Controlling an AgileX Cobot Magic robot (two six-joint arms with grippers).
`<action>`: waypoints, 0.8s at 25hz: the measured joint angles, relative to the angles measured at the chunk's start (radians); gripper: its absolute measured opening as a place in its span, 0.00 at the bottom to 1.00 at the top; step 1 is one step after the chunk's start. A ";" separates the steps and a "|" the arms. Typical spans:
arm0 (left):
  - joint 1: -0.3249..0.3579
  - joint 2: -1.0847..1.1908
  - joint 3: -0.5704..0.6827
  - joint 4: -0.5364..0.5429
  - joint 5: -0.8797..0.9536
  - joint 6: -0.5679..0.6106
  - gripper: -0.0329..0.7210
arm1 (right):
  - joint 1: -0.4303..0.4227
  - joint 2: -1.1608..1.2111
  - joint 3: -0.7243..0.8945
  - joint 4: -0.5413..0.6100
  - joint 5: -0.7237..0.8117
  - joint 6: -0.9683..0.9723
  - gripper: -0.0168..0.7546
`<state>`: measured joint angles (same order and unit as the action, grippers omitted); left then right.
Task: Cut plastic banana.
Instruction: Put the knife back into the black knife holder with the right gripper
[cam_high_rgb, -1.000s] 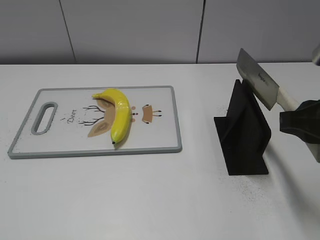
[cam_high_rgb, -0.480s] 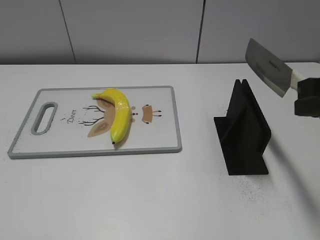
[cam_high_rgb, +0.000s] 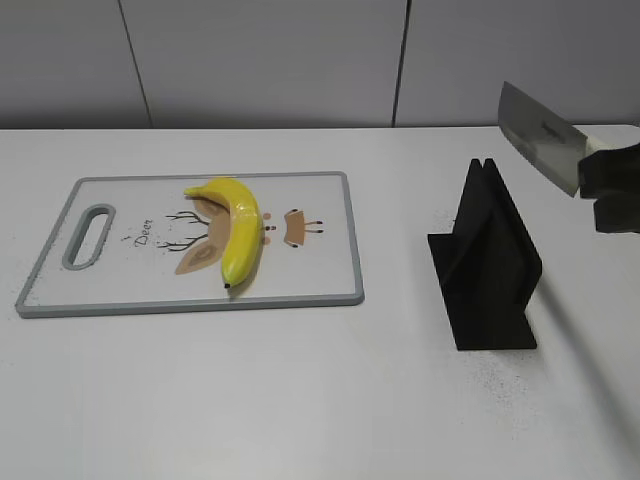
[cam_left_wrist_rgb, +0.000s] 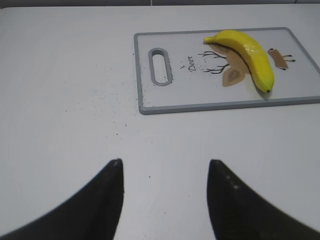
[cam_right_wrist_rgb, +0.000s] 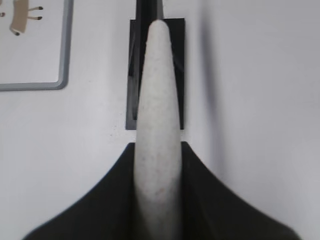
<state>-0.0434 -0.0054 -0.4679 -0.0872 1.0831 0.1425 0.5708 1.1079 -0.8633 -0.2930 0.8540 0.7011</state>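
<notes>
The yellow banana (cam_high_rgb: 234, 226) lies on the white cutting board (cam_high_rgb: 120, 282), left side of the table. Its long way runs far to near, dark tip pointing near, stem far-left. The right gripper (cam_right_wrist_rgb: 158, 170) is squeezed tight on the knife (cam_high_rgb: 540, 150) handle, up in the air, far-right, above the black knife stand (cam_high_rgb: 487, 262). Blade points left & up. The left gripper (cam_left_wrist_rgb: 165, 192) is spread wide, holding nothing, w/ the table under it.

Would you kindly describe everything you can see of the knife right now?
The knife is a cleaver with a broad, grey, metallic blade bearing a small dark marking, and a pale speckled handle. The right gripper is shut on the handle and holds it in the air, above and right of the black stand, blade pointing up-left. It touches nothing else.
</notes>
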 joint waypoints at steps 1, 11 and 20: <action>0.000 0.000 0.000 0.000 0.000 0.000 0.74 | 0.037 0.020 -0.016 -0.057 0.032 0.047 0.24; 0.000 0.000 0.000 0.000 0.000 0.000 0.74 | 0.117 0.167 -0.057 -0.158 -0.019 0.183 0.24; 0.000 0.000 0.000 0.000 0.000 0.000 0.74 | 0.117 0.075 0.142 -0.233 -0.210 0.336 0.24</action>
<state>-0.0434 -0.0054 -0.4679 -0.0872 1.0831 0.1425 0.6882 1.1826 -0.7217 -0.5264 0.6440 1.0370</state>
